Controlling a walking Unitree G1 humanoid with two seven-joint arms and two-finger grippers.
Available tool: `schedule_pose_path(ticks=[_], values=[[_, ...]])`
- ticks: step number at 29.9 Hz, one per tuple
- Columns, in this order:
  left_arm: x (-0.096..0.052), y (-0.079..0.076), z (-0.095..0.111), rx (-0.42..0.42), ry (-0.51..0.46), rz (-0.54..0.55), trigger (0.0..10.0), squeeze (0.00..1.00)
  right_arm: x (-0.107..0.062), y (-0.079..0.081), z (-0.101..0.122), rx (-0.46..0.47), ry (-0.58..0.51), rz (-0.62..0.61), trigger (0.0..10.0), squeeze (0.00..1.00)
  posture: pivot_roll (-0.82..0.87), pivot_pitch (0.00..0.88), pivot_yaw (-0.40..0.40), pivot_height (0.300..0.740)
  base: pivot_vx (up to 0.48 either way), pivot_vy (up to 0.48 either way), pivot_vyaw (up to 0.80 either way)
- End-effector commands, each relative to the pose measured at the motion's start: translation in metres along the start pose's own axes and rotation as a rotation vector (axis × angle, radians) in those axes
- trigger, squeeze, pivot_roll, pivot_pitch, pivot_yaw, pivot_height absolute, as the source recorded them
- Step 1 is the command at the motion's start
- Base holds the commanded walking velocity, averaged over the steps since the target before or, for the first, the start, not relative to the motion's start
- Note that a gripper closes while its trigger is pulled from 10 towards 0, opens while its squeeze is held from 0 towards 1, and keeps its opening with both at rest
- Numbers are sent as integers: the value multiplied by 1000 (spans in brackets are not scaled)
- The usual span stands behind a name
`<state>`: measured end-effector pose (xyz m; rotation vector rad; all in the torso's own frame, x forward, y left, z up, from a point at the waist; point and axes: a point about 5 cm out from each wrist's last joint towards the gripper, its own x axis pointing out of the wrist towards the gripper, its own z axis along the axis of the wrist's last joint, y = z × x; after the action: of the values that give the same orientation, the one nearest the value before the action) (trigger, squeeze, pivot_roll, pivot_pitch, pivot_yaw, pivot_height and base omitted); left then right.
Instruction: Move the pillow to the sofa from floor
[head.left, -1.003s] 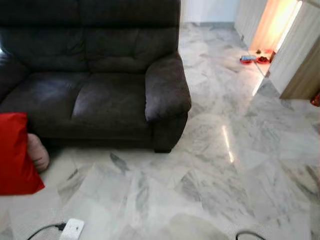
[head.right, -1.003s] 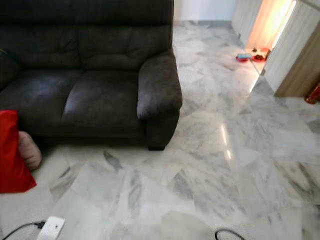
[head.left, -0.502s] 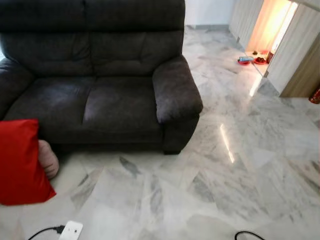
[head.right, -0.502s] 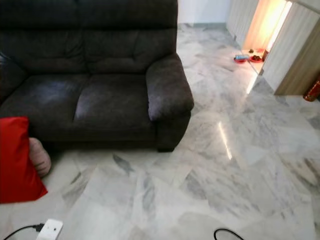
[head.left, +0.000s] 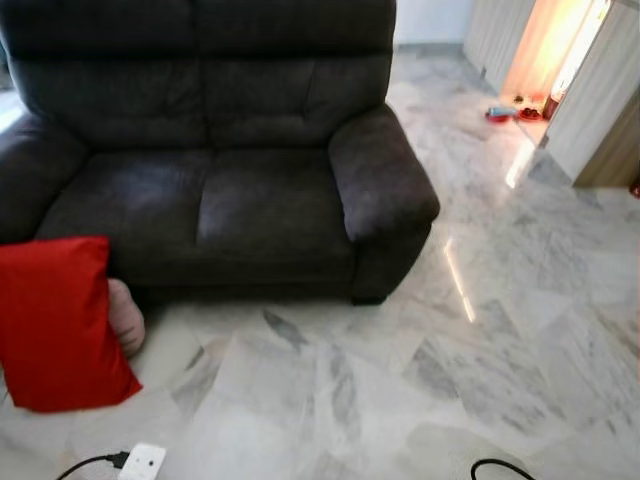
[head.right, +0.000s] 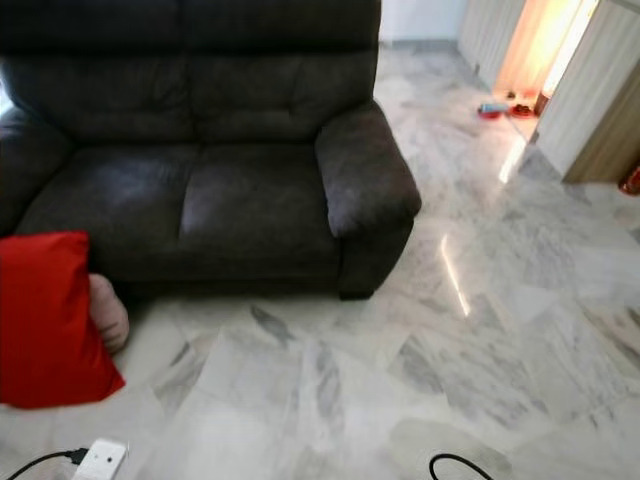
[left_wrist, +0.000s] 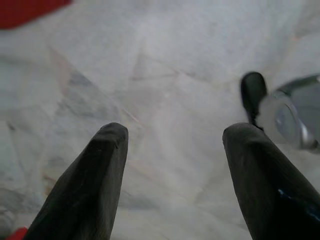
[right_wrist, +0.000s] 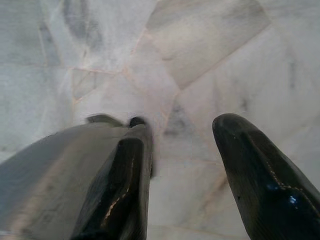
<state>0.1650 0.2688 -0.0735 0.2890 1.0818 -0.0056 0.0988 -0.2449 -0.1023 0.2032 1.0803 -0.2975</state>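
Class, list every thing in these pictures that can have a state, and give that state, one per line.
Red pillow: on the floor, propped upright against the sofa front.
Sofa: seats bare.
Pink cushion: on the floor behind the pillow.
Left hand: open, holding nothing, over the floor.
Right hand: open, holding nothing, over the floor.

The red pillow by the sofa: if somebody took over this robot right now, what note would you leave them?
Left gripper: open, holding nothing, over bare marble floor.
Right gripper: open, holding nothing, also over floor.
Red pillow: standing on the floor, in front of the dark sofa at its left end, a pinkish cushion behind it.
Done: nothing grasped yet.
Left: approach, pick up the pillow, set it on the sofa seat.
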Motion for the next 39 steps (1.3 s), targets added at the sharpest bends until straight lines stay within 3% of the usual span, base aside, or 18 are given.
schedule_pose_path(ticks=[1,39], values=[[0,-3,-1,-7,3,-10,10000,0,-2,-6,-4,0,10,-14,10000,0,-21,61,13,740,0,401,0],[1,-3,0,-19,-2,-11,10000,0,-1,-5,-1,-17,7,-2,10000,0,-16,65,8,740,0,400,0]])
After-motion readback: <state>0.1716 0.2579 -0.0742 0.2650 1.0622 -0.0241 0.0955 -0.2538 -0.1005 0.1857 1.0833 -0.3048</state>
